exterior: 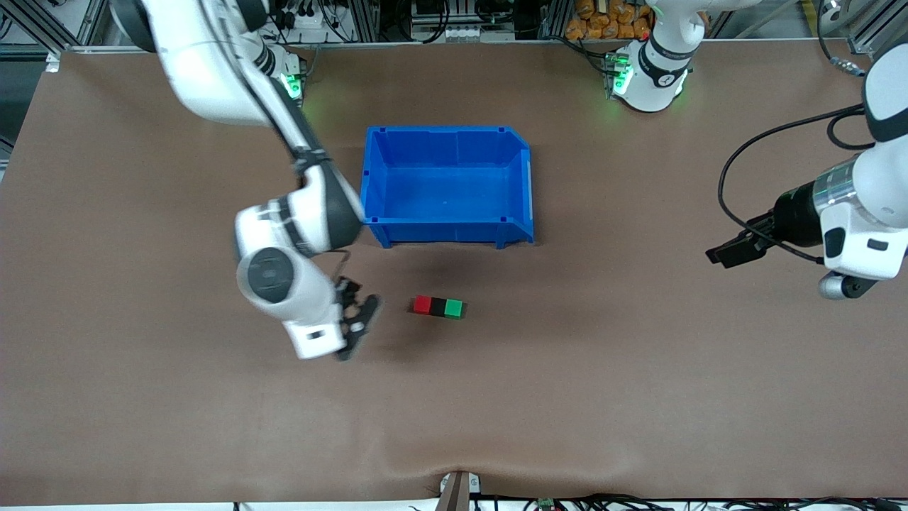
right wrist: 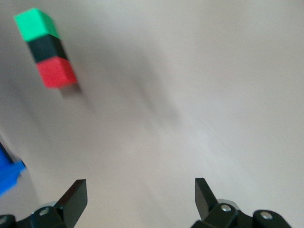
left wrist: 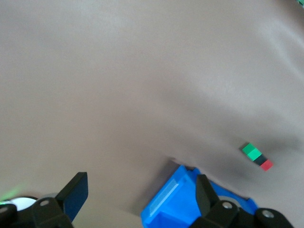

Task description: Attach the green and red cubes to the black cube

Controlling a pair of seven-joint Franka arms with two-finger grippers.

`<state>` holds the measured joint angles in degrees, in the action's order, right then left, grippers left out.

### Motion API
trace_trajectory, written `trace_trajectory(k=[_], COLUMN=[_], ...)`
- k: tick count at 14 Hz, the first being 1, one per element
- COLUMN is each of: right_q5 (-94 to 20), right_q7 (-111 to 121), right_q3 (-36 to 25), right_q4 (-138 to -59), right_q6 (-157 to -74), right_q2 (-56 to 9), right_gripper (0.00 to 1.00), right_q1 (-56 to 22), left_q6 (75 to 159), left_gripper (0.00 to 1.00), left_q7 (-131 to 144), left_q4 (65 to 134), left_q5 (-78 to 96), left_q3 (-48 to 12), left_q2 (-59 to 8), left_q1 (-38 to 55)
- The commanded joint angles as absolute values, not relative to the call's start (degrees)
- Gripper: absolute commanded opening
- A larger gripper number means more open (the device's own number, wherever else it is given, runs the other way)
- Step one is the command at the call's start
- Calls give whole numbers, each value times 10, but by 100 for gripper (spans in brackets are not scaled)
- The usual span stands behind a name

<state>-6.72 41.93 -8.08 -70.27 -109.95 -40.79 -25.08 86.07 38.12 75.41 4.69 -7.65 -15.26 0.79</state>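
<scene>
The red cube, black cube and green cube lie joined in one row on the table, black in the middle, nearer to the front camera than the blue bin. My right gripper is open and empty well above the table, beside the row's red end and apart from it. Its wrist view shows the green, black and red cubes ahead of the open right gripper. My left gripper is open and empty, waiting at the left arm's end of the table. The left wrist view shows the row far off.
An empty blue bin stands on the brown table farther from the front camera than the cubes. It also shows in the left wrist view and the right wrist view. Cables run along the table's front edge.
</scene>
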Motion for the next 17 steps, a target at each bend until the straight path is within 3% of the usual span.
trace_trajectory(k=[1,6,11,17], right_q5=[-69,-81,-72,-18], right_q7=[413,419,357,214], right_q3=[-69,-68,-71,-76], right_q4=[-726,-774,-794,-864], right_q6=[-1071,-1003,-919,-843], right_q2=[-353,-262,-182,-49], right_gripper=[100,100,100,100], right_q1=[-191,-65,-16,0], left_q6=[856,862,894,878], left_gripper=[100,100,100,100], left_q7=[289,187,137,74], left_q4=[825,903,1010,1002], left_q5=[-4,-22,-27,-30], left_q3=[-84,-83,-82,-76], left_q2=[-78,-2,89,95], left_q1=[1,-3,-5,-4])
